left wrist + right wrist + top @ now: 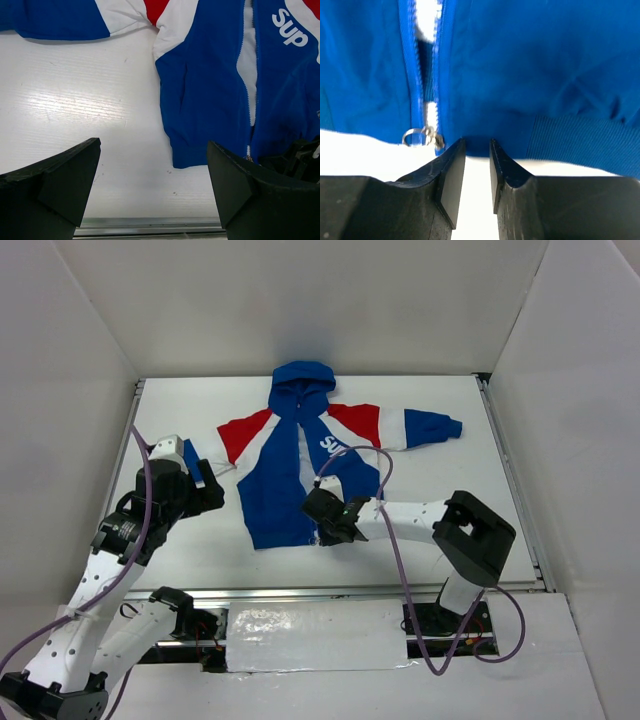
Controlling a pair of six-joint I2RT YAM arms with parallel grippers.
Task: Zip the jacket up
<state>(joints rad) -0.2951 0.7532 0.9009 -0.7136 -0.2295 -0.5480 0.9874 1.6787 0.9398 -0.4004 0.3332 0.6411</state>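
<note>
The jacket (300, 455) lies flat on the white table, hood at the far side. It is blue with red shoulders and white stripes. Its front zipper (248, 107) stands open, with white lining showing between the panels. My right gripper (325, 528) is at the bottom hem. In the right wrist view its jaws (476, 142) stand a narrow gap apart, with the tips at the hem edge just right of the zipper's ring pull (415, 136). My left gripper (208, 495) is wide open and empty (154, 145) over bare table, left of the jacket's lower corner (185, 160).
A metal rail (350, 592) runs along the table's near edge and also shows in the left wrist view (150, 225). White walls enclose the table on three sides. A purple cable (385, 465) loops from the right arm over the jacket.
</note>
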